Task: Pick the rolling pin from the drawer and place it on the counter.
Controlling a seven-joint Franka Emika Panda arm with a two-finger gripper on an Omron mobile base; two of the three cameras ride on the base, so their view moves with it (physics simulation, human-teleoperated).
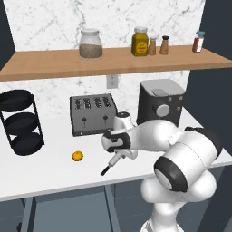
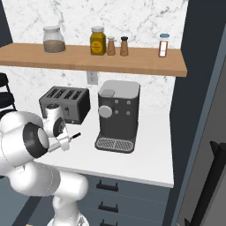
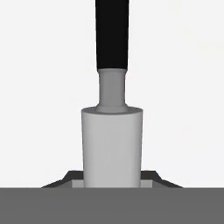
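My gripper (image 1: 118, 154) is shut on the rolling pin (image 1: 112, 162), a slim white-grey cylinder with a thin black handle pointing down and left. It hangs tilted just above the white counter (image 1: 45, 174), in front of the toaster. From the other side, the rolling pin (image 2: 67, 140) sticks out of the gripper (image 2: 59, 144) toward the coffee machine. In the hand view the rolling pin (image 3: 112, 144) rises straight up from between the fingers, over plain white counter (image 3: 183, 87). Slate grey-blue drawer fronts (image 2: 110, 187) sit below the counter; I cannot tell which drawer held the pin.
A toaster (image 1: 93, 114) and a coffee machine (image 1: 161, 102) stand at the back of the counter. A small orange fruit (image 1: 77, 156) lies left of the gripper. A black tiered rack (image 1: 20, 122) stands far left. A wooden shelf (image 1: 113, 61) with jars hangs above.
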